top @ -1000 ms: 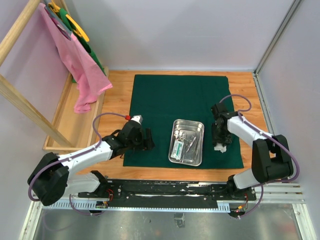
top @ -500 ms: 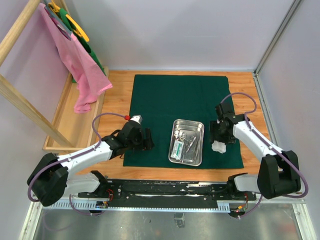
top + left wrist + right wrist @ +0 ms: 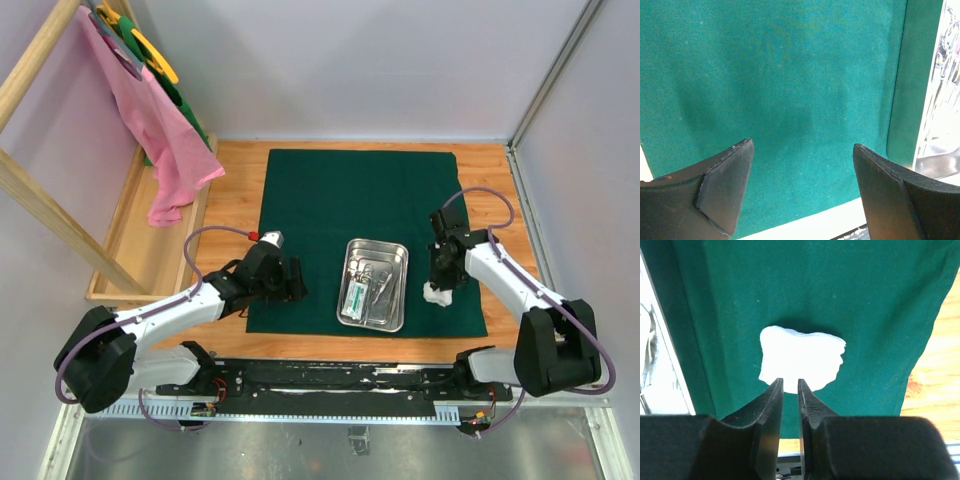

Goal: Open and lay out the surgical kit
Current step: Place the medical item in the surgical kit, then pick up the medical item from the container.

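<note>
The dark green cloth point(image 3: 340, 195) lies spread flat on the table. The steel tray point(image 3: 403, 262) sits on its near middle and holds the steel clamps and tweezers point(image 3: 379, 284) and the small white packet point(image 3: 354, 297). The white gauze wad point(image 3: 436, 293) lies on the cloth right of the tray. My right gripper point(image 3: 441, 277) hovers just behind it, its jaws nearly together with nothing between them; the wad point(image 3: 802, 357) lies just past the fingertips point(image 3: 774, 390). My left gripper point(image 3: 298, 283) is open and empty over the cloth's near left part point(image 3: 790, 100), with the tray's edge point(image 3: 940, 125) at its right.
A wooden rack with a pink cloth point(image 3: 165, 150) and green items stands at the far left, above a shallow wooden tray point(image 3: 150, 240). Bare wooden tabletop point(image 3: 500, 175) borders the cloth. A black rail point(image 3: 340, 375) runs along the near edge. Walls close in behind and on the right.
My right gripper has drawn back off the gauze wad, which now lies in plain view on the cloth. The left arm has not moved.
</note>
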